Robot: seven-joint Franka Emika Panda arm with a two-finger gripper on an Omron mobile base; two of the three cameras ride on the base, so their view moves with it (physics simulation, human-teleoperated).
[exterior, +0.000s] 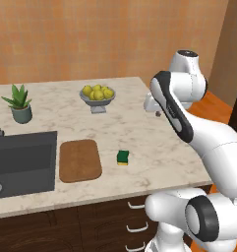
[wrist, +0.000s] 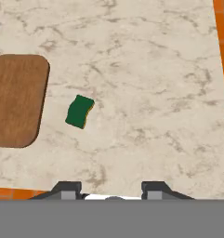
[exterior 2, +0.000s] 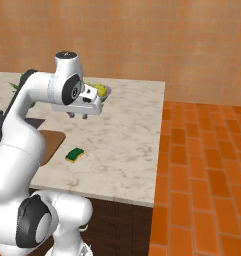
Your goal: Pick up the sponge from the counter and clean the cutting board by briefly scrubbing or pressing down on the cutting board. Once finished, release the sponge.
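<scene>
The sponge (exterior: 123, 157) (exterior 2: 75, 155) (wrist: 79, 111), green on top with a yellow lower layer, lies flat on the marbled counter (exterior: 139, 133) (exterior 2: 127, 145) (wrist: 146, 83). Just to its left rests the brown wooden cutting board (exterior: 79, 160) (exterior 2: 52, 142) (wrist: 16, 100), apart from the sponge. My gripper (exterior 2: 78, 116) (wrist: 111, 188) hangs high above the counter, a little to the right of the sponge, fingers spread open with nothing between them. In the left base view the hand is mostly hidden behind the arm's forearm.
A dark grey sink basin (exterior: 21, 162) lies left of the board. A grey bowl of lemons (exterior: 97, 96) (exterior 2: 99, 91) and a potted plant (exterior: 19, 104) stand at the back. The counter ends at the right over orange tiled floor (exterior 2: 207, 170).
</scene>
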